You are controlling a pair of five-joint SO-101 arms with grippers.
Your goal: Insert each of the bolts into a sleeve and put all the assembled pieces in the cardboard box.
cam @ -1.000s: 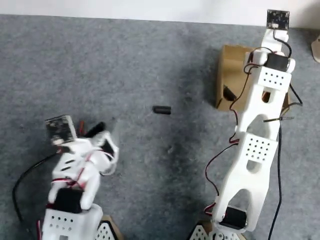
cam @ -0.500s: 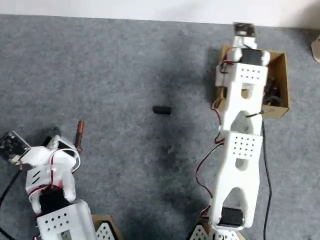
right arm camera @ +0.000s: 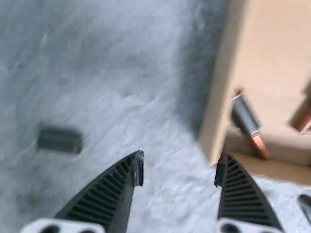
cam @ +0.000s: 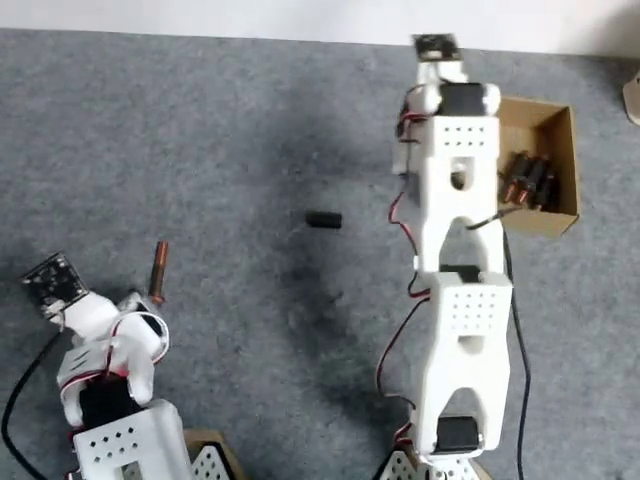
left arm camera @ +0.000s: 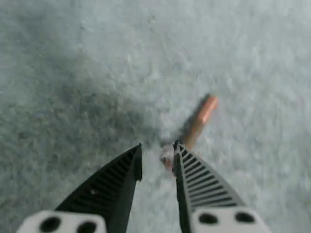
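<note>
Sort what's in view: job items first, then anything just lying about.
Job: copper-coloured metal bolt; short black cylindrical sleeve; brown cardboard box; assembled pieces inside it.
Lying about: pale beige object at the high view's right edge.

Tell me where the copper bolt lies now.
In the high view the bolt lies on the grey carpet at the left, just before the left gripper and apart from the black sleeve.

A grey carpet-like surface (cam: 200,130) spreads everywhere, softly shadowed at centre. A white strip (cam: 250,18) runs along 12 o'clock.
</note>
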